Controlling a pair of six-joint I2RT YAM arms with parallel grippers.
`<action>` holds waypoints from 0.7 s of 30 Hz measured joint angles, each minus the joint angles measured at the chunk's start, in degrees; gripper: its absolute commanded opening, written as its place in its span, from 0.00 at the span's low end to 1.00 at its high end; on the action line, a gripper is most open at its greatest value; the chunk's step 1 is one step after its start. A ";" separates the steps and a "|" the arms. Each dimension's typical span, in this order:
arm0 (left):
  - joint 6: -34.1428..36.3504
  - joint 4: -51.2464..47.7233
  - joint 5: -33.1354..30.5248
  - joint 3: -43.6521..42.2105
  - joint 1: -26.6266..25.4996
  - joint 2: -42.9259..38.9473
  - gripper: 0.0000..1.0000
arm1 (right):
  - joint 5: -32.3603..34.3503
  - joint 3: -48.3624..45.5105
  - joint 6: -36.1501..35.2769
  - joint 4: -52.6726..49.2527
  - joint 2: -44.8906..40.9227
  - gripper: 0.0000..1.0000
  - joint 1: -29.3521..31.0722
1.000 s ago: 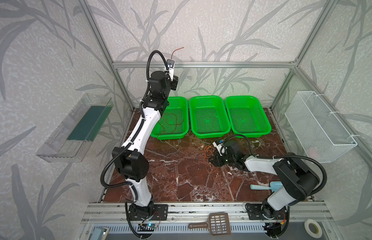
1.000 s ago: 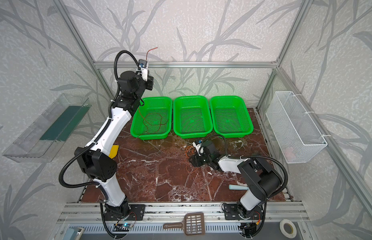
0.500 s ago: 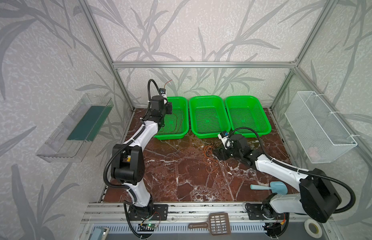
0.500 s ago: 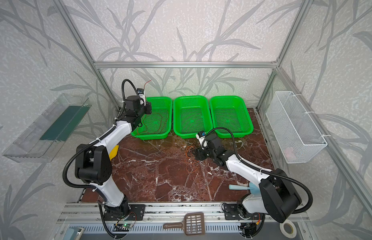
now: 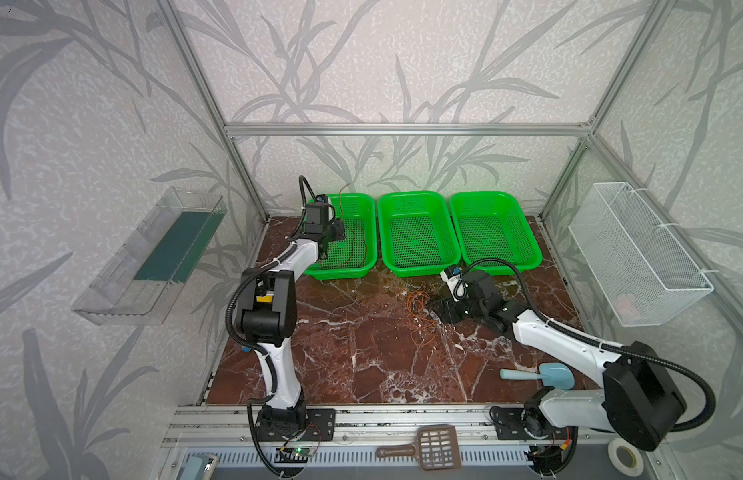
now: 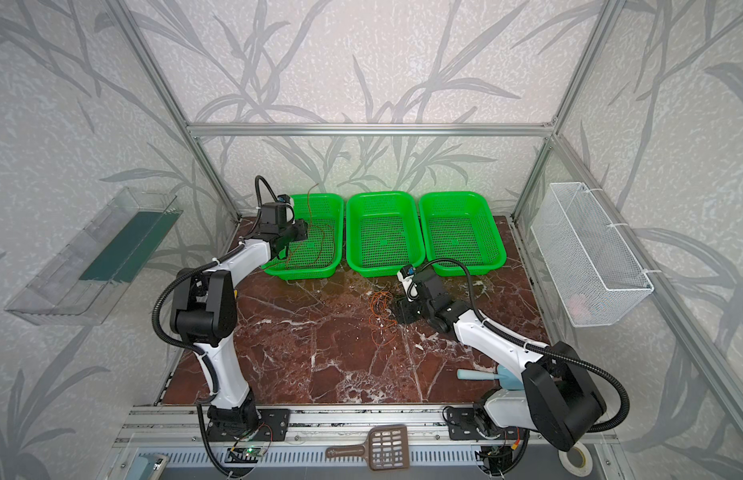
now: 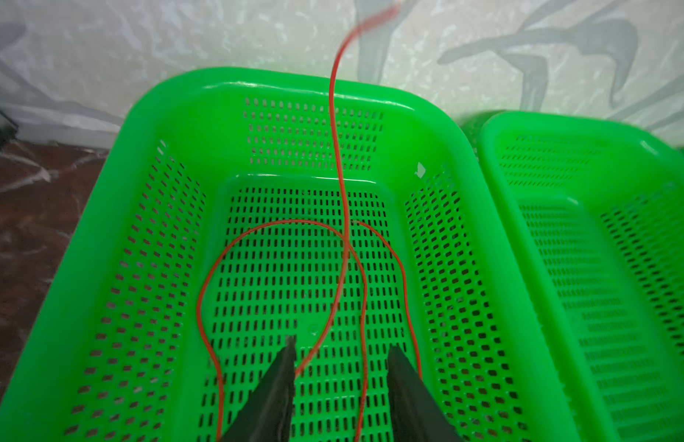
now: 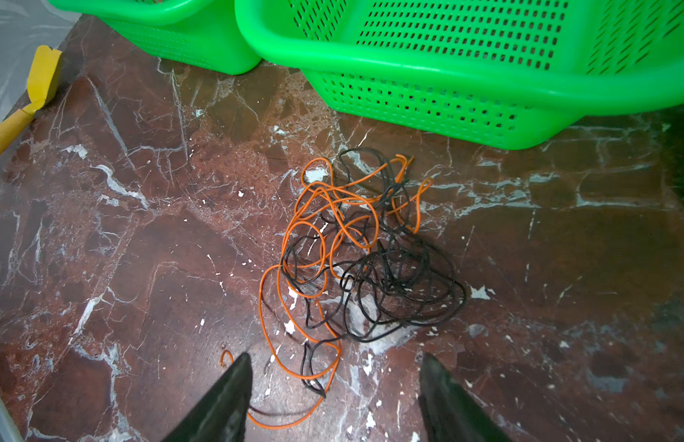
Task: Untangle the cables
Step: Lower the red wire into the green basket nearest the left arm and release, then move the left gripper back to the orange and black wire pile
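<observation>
Marble-look table (image 5: 340,353) with three green baskets (image 5: 419,268) in a row along the far edge, and both arms are reaching out over it.

The left gripper (image 7: 340,346) hangs over the end basket (image 7: 103,229), pointing down into it with its jaws apart and nothing pinched between them. The red wire (image 7: 342,214) is right below it: a couple of loose loops lie on the basket floor ahead of the fingertips. One strand runs up against the inner edge of one finger (image 7: 286,367), and the loose end sticks up past the basket's far rim (the tip is blurry, so I can't say more about it).

The right gripper (image 8: 334,358) sits low over the bare table, near the front of the middle basket (image 8: 447,76). Its jaws are spread wide and they aren't gripping anything either. Just ahead of its fingertips is the messy bit. The orange wire (image 8: 313,229) and the black wire (image 8: 409,275) are bunched into one tangle flat on the table, with orange mostly on the basket side and black piled to one side of it. A stray orange loop trails back between the two fingers and slips out of sight beside one of them.
</observation>
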 measured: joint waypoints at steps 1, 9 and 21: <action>-0.50 0.11 0.31 0.22 0.02 -0.13 0.59 | 0.02 0.00 0.00 -0.04 0.00 0.68 -0.09; 0.24 0.26 2.43 -1.79 -0.74 -5.60 0.62 | 0.44 0.00 0.39 -1.05 0.00 0.66 -1.44; 10.99 2.29 1.05 -24.57 -18.69 -28.04 0.51 | -0.83 0.79 2.78 -4.39 3.10 0.56 -3.87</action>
